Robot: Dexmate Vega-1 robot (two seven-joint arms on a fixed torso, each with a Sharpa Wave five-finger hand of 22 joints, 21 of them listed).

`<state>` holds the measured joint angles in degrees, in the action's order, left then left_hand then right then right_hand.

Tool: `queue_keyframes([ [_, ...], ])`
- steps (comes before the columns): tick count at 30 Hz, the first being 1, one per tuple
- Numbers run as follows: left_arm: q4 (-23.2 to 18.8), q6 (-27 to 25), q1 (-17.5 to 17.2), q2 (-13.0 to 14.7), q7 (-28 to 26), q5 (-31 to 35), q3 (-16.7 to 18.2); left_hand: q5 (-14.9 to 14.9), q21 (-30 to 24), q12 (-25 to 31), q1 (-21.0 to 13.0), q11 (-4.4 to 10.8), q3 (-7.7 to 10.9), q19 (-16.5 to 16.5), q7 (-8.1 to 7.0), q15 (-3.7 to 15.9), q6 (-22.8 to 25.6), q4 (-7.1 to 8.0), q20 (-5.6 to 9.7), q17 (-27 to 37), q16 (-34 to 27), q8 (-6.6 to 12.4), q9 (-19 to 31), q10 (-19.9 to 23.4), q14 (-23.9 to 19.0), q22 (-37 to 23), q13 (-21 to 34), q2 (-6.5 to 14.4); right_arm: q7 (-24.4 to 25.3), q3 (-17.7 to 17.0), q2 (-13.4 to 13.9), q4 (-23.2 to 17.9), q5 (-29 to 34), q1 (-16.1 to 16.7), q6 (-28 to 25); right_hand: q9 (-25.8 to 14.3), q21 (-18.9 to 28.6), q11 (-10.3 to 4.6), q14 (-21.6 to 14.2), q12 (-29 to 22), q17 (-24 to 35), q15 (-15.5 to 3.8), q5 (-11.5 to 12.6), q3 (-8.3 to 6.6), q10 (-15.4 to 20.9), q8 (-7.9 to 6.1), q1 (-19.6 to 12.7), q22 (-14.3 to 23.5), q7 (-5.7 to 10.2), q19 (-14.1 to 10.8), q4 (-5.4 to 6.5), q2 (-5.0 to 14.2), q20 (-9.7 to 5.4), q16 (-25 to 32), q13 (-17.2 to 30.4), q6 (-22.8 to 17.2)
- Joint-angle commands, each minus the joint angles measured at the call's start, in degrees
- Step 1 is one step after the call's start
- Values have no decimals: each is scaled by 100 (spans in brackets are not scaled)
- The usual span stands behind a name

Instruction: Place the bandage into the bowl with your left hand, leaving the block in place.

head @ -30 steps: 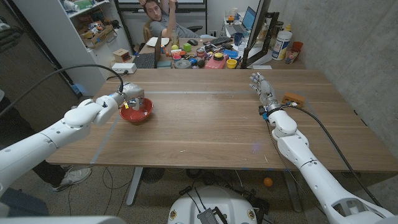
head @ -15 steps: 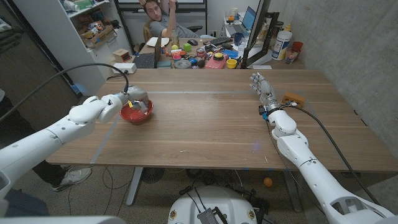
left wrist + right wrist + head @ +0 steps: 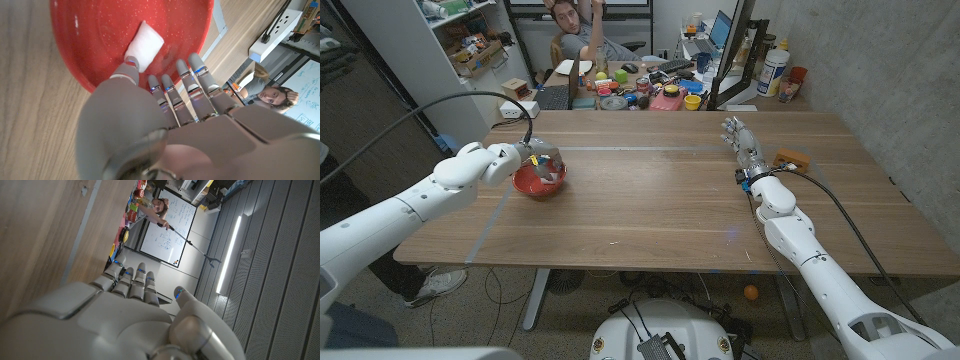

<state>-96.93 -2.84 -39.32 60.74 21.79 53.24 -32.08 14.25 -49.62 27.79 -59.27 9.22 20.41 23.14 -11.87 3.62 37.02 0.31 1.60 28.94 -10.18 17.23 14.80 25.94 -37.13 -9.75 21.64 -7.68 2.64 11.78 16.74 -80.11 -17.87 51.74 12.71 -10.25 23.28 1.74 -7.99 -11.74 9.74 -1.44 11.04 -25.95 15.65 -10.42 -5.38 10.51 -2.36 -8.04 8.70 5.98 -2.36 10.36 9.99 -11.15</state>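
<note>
My left hand [image 3: 170,115] has lowered into the bowl [image 3: 75,60] and let go, fingers loosely spread and holding nothing; the bandage [image 3: 144,45] now lies inside, just past my thumb tip, so the placing looks done. Far across the table [image 3: 650,200], the block [image 3: 791,158] sits untouched just to the right of my idle right hand [image 3: 742,140], fingers straight and empty, nothing in my way.

Bare wooden table [image 3: 650,200] stretches wide between both arms; only the red bowl [image 3: 532,185] and the block [image 3: 792,158] interrupt it.
</note>
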Motion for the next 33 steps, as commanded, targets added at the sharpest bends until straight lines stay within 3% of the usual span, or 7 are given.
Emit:
queue_keyframes([
  [1,-594,-143,-123,178,314,-42,311,89,117,-19,116,-8,-77,-128,-13,764,-117,31,-29,17,-33,-37,6,-76,245,-21,4,15,-34,-11,-20,78,-11,-38,44,-12,-8,6,-46,16,7,23,33,-41,32,-20,40,29,-9,-46,-14,270,-92,-11,26,-32],
  [15,-1124,-249,-405,346,68,97,716,189,316,-31,198,-2,-169,-330,-42,725,-192,57,-236,6,-58,-50,1,-157,493,-24,-4,30,-115,-25,-38,230,-23,-113,142,-12,-24,2,-47,15,7,32,32,-41,35,-21,45,29,-9,-53,-12,266,-93,-12,27,-29],
  [17,-1167,-276,-436,352,15,98,779,234,424,-57,259,2,-231,-459,-39,620,-221,74,-395,-39,-8,-52,1,-230,746,-27,-19,12,-121,-30,-42,248,-27,-120,158,-12,-26,8,-46,15,7,29,33,-42,35,-21,44,29,-10,-54,-14,266,-89,-12,27,-29],
  [22,-1255,-321,-528,370,-194,124,916,297,557,-152,362,-40,-312,-563,-50,528,-401,121,-541,-126,18,-110,1,-422,1106,-31,-77,44,-138,-42,-44,286,-30,-137,188,-12,-29,8,-49,16,6,35,32,-42,32,-22,43,30,-15,-58,-16,264,-86,-12,27,-31],
  [23,-1272,-335,-545,371,-223,129,939,306,588,-177,381,-13,-323,-598,-56,507,-423,132,-567,-141,9,-117,1,-468,1141,-31,-90,54,-139,-44,-43,288,-30,-139,189,-12,-31,-13,-46,21,8,31,32,-38,19,-21,48,30,-10,-58,-12,262,-87,-12,27,-28],
  [24,-1285,-350,-569,370,-278,135,965,321,619,-213,398,147,-340,-603,-58,507,-431,140,-572,-170,-11,-115,0,-515,1172,-31,-114,67,-145,-47,-41,290,-31,-140,194,-12,-34,-5,-45,17,7,31,32,-40,29,-21,46,30,-10,-56,-14,264,-85,-13,27,-28],
  [33,-1417,-560,-885,367,-872,71,1269,367,800,-339,512,120,-385,-781,-61,428,-710,217,-750,-267,-17,-220,-13,-699,1422,-30,-197,178,-190,-69,-20,297,-47,-146,221,-12,-42,8,-44,16,8,34,31,-37,33,-22,50,30,-12,-59,-13,259,-87,-13,27,-27],
])
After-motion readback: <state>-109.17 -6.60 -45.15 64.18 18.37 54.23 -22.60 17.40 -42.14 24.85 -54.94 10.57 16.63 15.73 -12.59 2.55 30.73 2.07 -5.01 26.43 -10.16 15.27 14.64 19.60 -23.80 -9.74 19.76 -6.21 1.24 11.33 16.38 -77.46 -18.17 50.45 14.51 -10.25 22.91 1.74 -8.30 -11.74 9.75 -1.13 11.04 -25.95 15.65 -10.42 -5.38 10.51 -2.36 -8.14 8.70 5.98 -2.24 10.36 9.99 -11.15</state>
